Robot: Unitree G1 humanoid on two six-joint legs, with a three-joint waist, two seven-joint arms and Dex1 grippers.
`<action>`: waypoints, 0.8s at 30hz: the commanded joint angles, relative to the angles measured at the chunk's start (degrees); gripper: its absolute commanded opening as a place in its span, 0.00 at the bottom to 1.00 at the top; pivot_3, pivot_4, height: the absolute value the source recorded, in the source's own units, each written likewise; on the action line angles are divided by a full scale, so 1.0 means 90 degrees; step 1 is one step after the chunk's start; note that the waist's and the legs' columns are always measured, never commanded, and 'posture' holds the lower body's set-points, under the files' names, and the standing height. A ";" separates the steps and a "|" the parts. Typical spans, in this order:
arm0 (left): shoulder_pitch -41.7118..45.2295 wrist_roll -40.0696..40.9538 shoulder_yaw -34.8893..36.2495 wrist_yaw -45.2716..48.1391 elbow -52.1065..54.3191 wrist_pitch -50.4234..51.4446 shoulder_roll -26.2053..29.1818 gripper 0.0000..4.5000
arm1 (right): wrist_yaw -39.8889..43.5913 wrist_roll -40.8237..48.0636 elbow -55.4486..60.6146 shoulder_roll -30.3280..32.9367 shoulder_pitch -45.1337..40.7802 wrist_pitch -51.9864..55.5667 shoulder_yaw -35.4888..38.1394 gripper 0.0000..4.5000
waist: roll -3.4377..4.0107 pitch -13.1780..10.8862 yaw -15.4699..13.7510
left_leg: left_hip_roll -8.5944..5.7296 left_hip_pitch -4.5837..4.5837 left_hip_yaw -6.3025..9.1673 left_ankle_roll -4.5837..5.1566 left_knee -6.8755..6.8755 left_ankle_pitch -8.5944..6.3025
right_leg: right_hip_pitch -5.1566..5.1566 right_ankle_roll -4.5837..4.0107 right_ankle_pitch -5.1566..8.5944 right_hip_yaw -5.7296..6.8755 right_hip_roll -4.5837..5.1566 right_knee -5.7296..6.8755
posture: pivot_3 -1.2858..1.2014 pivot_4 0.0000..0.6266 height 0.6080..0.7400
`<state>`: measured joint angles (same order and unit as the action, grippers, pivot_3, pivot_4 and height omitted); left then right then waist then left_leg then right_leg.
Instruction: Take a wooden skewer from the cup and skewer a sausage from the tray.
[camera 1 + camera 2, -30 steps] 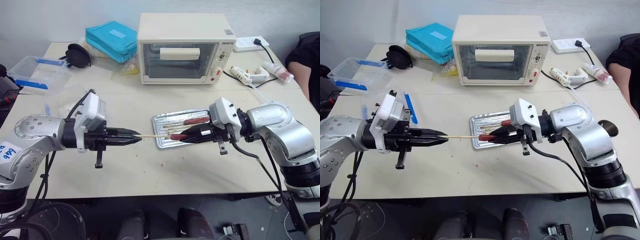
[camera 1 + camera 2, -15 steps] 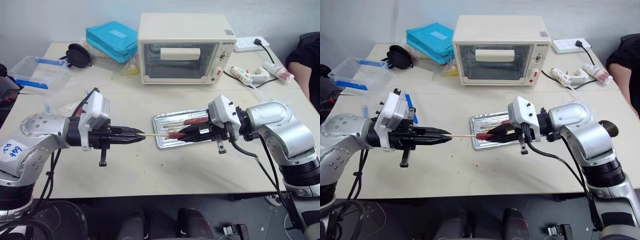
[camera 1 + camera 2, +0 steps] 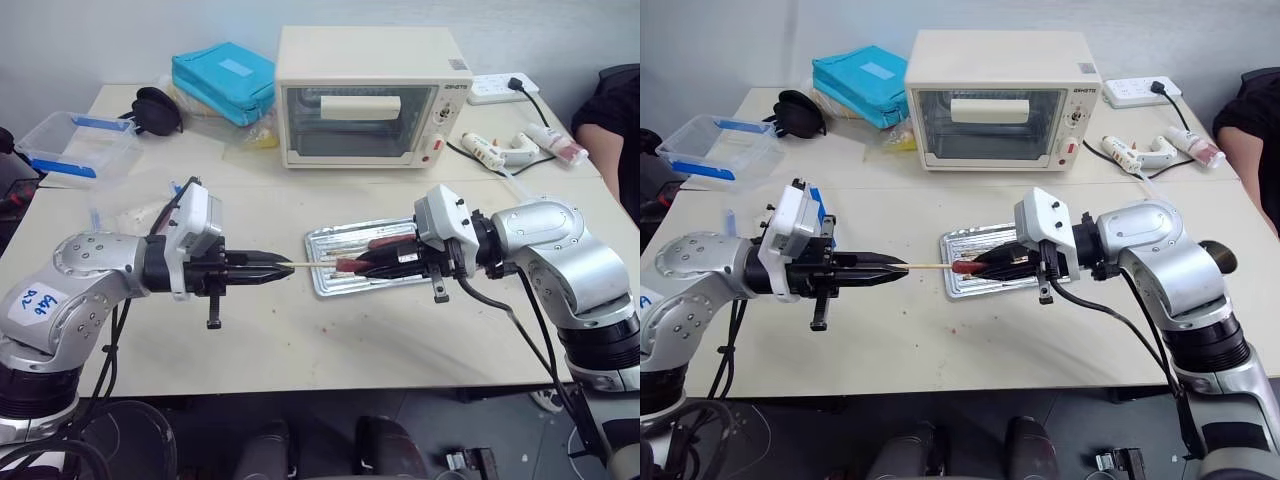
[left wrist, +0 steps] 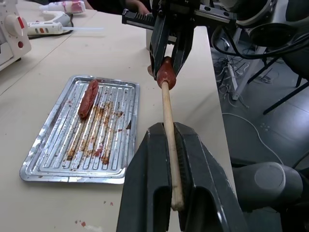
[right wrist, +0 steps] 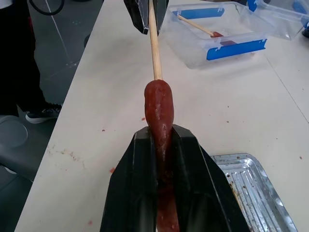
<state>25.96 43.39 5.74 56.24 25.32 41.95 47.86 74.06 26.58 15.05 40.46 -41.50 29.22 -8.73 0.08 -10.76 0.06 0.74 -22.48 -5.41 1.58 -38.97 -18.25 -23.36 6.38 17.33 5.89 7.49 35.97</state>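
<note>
My left gripper (image 3: 287, 265) is shut on the wooden skewer (image 3: 313, 262), which it holds level and pointing right. My right gripper (image 3: 358, 266) faces it, shut on the dark red sausage (image 5: 159, 105). The skewer's tip sits in the sausage's near end (image 4: 165, 78). Both hang a little above the table, just in front of the silver tray (image 3: 327, 285). A paler sausage (image 4: 88, 98) lies on the tray's ridged bottom. The cup (image 3: 1219, 257) is mostly hidden behind my right arm, with just its rim showing.
At the back of the table stands a cream toaster oven (image 3: 372, 95), with a teal pouch (image 3: 222, 80) to its left. A clear plastic box (image 3: 75, 145) sits far left. A power strip (image 3: 500, 87) and glue gun (image 3: 497, 150) lie back right, near a person's arm (image 3: 605, 125).
The two grippers have crept slightly closer together, so less bare skewer shows between them. The sausage stays in my right gripper.
</note>
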 commanded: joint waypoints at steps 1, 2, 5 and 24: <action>-0.0142 -0.0011 0.0122 -0.0120 0.0271 -0.0038 0.0052 0.00 | 0.0074 0.0185 0.0451 -0.0029 -0.0197 -0.0071 -0.0012 0.38 | 0.0000 0.0000 0.0005 | 0.0002 0.0000 0.0001 0.0000 0.0001 0.0000 | -0.0001 0.0000 0.0000 -0.0001 -0.0001 0.0001 | 0.52 0.24 1.00; -0.0222 0.0007 0.0186 -0.0132 0.0314 -0.0030 0.0086 0.00 | 0.0104 0.0168 0.0417 -0.0017 -0.0224 -0.0116 -0.0001 0.45 | 0.0000 0.0000 0.0005 | 0.0004 0.0000 0.0001 -0.0002 0.0001 -0.0001 | 0.0000 0.0000 0.0000 0.0000 -0.0003 0.0001 | 0.52 0.24 1.00; -0.0498 0.0097 0.0427 -0.0236 0.0504 0.0013 0.0185 0.00 | 0.0229 0.0150 0.0159 0.0095 -0.0422 -0.0205 0.0134 0.45 | 0.0000 0.0000 0.0005 | 0.0003 0.0000 0.0000 -0.0003 0.0000 -0.0002 | 0.0000 0.0000 0.0000 0.0000 -0.0002 0.0000 | 0.52 0.24 1.00; -0.2621 -0.1588 0.3549 -0.5884 0.1851 0.1048 -0.1605 0.00 | -0.0767 0.1243 -0.0306 -0.0066 -0.0895 0.1162 0.1100 0.45 | -0.0019 0.0006 0.0000 | 0.0006 0.0004 0.0011 -0.0001 -0.0001 -0.0009 | 0.0011 -0.0001 0.0000 -0.0009 0.0013 -0.0003 | 0.52 0.24 1.00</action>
<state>2.07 32.22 35.34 6.40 42.94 52.23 33.20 68.24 35.76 9.85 40.10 -49.13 38.99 -0.67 -0.09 -10.71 0.06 0.79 -22.43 -5.32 1.56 -38.98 -18.34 -23.26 6.38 17.32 5.82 7.58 35.94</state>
